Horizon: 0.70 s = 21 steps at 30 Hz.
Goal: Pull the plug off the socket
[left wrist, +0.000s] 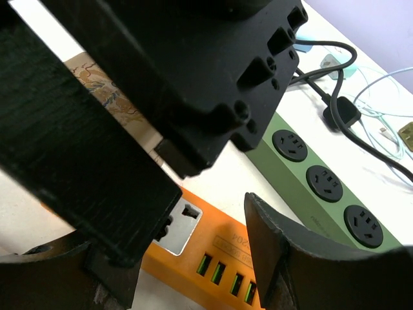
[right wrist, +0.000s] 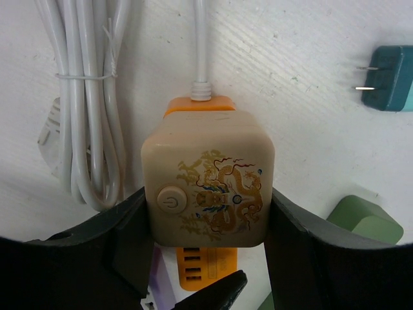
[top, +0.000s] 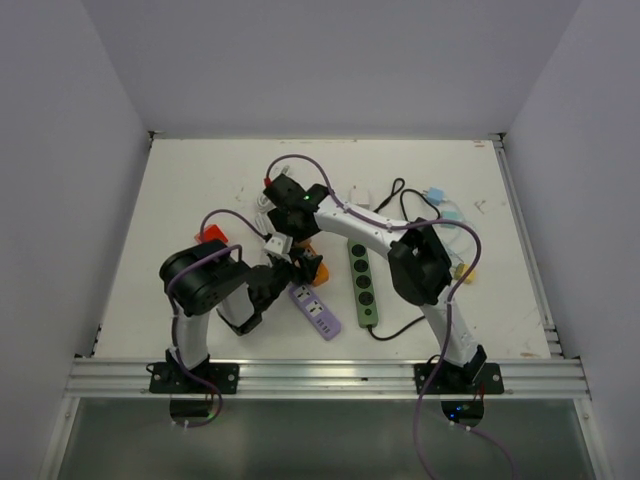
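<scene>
Cream plug (right wrist: 210, 161), a cube with a dragon motif and a power button, seated on the orange strip (right wrist: 200, 106) and held by the right gripper (right wrist: 206, 206), whose fingers press its two opposite sides: the grasp is closed on the plug. The fingers flank the cube rather than cover its top, presumably so that the pull can run straight away from the socket face. Left gripper (left wrist: 174, 258) straddles the same strip just beside the plug, with one fingertip showing below the cube in the right wrist view. Its likely purpose is to pin the strip to the surface (right wrist: 310, 51) while the plug is drawn off. Its fingers do not yet clamp the strip. Plug not yet separated: it lies squarely between the right gripper's fingers and just ahead of the left gripper.
</scene>
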Each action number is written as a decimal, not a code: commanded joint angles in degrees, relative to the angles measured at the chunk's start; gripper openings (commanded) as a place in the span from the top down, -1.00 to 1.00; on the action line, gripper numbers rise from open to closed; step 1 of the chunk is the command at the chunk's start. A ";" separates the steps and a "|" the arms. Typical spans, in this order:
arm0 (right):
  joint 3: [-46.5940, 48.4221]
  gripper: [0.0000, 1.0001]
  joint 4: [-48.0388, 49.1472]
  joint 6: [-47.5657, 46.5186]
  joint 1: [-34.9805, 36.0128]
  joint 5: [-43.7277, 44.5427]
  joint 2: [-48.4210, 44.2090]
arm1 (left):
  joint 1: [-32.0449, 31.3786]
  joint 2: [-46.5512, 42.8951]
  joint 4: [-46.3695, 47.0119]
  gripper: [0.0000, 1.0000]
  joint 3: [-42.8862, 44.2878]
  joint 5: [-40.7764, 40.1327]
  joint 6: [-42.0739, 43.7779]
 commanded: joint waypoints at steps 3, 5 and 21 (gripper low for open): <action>2.36 1.00 -5.88 -1.46 4.01 2.16 0.62 | 1.76 17.22 -6.26 -0.33 -4.78 0.31 -6.18; 2.35 1.00 -5.70 -1.81 4.01 -0.73 0.00 | 1.76 17.40 -6.62 -0.33 -4.69 0.31 -6.18; -8.20 1.00 6.46 6.89 -5.93 -27.77 -10.11 | 3.34 18.54 -4.60 -0.32 -5.66 1.37 -6.88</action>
